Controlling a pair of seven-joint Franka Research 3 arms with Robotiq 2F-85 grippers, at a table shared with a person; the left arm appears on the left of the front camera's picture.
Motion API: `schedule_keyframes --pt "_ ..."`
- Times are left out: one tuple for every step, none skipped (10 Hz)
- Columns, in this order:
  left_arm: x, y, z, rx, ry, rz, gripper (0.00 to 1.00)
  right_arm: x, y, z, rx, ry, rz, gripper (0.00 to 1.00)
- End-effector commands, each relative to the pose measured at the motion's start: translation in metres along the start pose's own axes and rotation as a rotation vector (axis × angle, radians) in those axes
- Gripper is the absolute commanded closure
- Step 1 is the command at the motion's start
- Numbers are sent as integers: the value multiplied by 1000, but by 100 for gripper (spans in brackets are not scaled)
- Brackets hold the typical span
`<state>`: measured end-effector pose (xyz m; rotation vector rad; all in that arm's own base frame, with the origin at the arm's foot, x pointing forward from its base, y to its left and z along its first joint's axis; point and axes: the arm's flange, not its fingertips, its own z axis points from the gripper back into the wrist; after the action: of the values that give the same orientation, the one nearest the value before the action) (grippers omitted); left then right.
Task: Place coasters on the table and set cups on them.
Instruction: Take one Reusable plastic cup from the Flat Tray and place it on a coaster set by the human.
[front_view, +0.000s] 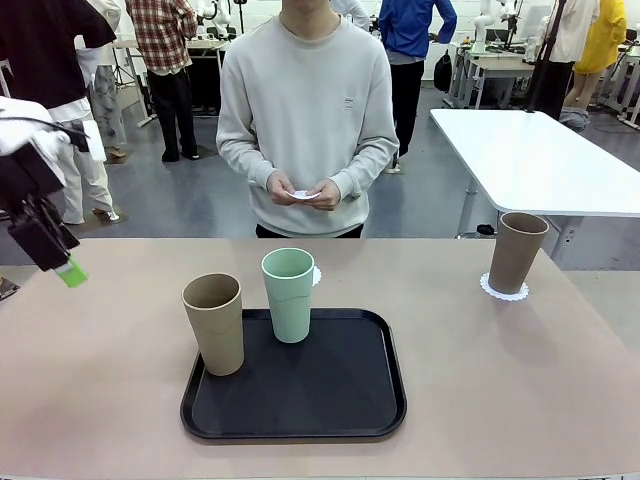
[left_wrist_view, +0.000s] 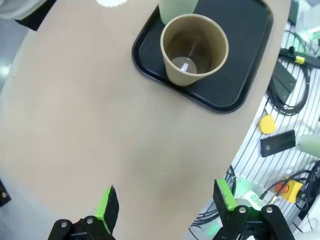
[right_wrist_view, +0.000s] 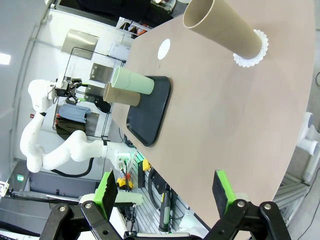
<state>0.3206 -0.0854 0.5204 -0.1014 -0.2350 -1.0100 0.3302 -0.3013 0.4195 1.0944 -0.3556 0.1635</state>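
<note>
Left gripper (left_wrist_view: 165, 194) and right gripper (right_wrist_view: 165, 182) spread wide over bare table (front_view: 100, 400).
Brown cup (front_view: 214, 322) and green cup (front_view: 288, 293) on the tray (front_view: 340, 405), well apart from both; another cup (front_view: 517, 250) on a coaster (front_view: 503, 293) at the far-right edge.

A grey floor (front_view: 190, 200) spreads across the upper half of the front view. A white table (front_view: 540, 160) stands at upper right, with more white desks (front_view: 490, 60) behind it near the top edge. Several people (front_view: 165, 60) stand at upper left. Black cables (left_wrist_view: 274, 95) lie at the right of the left wrist view.
</note>
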Motion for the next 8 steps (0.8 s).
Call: schedule_keyframes --pt "-3 2 14 -25 -32 6 0 0 -1 -1 -1 -1 -1 0" --pt "-3 2 14 -25 -32 6 0 0 -1 -1 -1 -1 -1 0" --pt "-3 2 14 -25 -32 6 0 0 -1 -1 -1 -1 -1 0" --pt "-3 2 14 -25 -32 6 0 0 -1 -1 -1 -1 -1 0" --pt "-3 2 14 -25 -32 6 0 0 -1 -1 -1 -1 -1 0" --pt "-3 5 11 -16 -37 6 0 0 -1 -1 -1 -1 -1 0" --pt "1 18 -7 -64 -73 -68 0 0 -1 -1 -1 -1 -1 0" --pt "1 24 -17 -106 -153 -166 0 0 -1 -1 -1 -1 -1 0"
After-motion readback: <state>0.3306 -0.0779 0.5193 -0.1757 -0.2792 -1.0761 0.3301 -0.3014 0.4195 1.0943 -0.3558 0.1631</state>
